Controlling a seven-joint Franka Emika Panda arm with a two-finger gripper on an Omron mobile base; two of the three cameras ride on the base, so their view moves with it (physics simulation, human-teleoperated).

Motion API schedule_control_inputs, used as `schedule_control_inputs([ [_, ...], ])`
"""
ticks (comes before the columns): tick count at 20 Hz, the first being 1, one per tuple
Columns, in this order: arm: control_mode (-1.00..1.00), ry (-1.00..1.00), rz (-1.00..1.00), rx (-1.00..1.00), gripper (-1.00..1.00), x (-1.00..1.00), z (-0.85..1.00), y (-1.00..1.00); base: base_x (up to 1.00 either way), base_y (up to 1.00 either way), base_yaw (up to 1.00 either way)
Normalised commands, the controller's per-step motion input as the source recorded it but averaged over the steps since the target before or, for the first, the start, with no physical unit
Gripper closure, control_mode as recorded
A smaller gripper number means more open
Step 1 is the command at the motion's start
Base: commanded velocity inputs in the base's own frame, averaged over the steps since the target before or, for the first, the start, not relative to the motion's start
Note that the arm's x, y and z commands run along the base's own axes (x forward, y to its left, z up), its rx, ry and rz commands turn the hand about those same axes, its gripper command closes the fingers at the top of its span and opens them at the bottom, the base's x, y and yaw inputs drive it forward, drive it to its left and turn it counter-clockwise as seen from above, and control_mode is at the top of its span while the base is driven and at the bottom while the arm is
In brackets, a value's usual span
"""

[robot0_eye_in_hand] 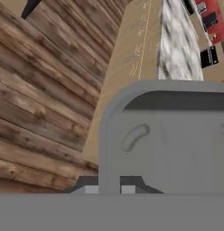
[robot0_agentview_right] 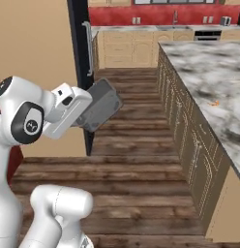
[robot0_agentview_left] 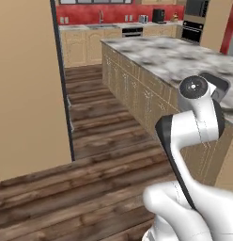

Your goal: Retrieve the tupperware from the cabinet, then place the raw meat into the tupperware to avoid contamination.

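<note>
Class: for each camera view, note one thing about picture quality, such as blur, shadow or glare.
Left base view: the grey-white marble counter top is soft and smeared, no glare. Right base view: flat, even light; the grey rectangular tupperware container looks unevenly shaded. Hand view: a dark shadow band lies under the container's rim, and the wooden plank floor is sharper than the marble.
</note>
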Motion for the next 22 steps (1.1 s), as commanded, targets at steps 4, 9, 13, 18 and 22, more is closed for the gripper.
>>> schedule_control_inputs([
  [4, 1.00, 0.00, 0.00, 0.00, 1.00, 0.00, 0.00, 0.00, 0.32, 0.12, -0.40],
  [9, 1.00, 0.00, 0.00, 0.00, 1.00, 0.00, 0.00, 0.00, 0.34, 0.14, -0.39],
  [13, 1.00, 0.00, 0.00, 0.00, 1.00, 0.00, 0.00, 0.00, 0.35, 0.15, -0.38],
  [18, 1.00, 0.00, 0.00, 0.00, 1.00, 0.00, 0.00, 0.00, 0.35, 0.15, -0.38],
  [22, 1.00, 0.00, 0.00, 0.00, 1.00, 0.00, 0.00, 0.00, 0.28, 0.15, -0.39],
])
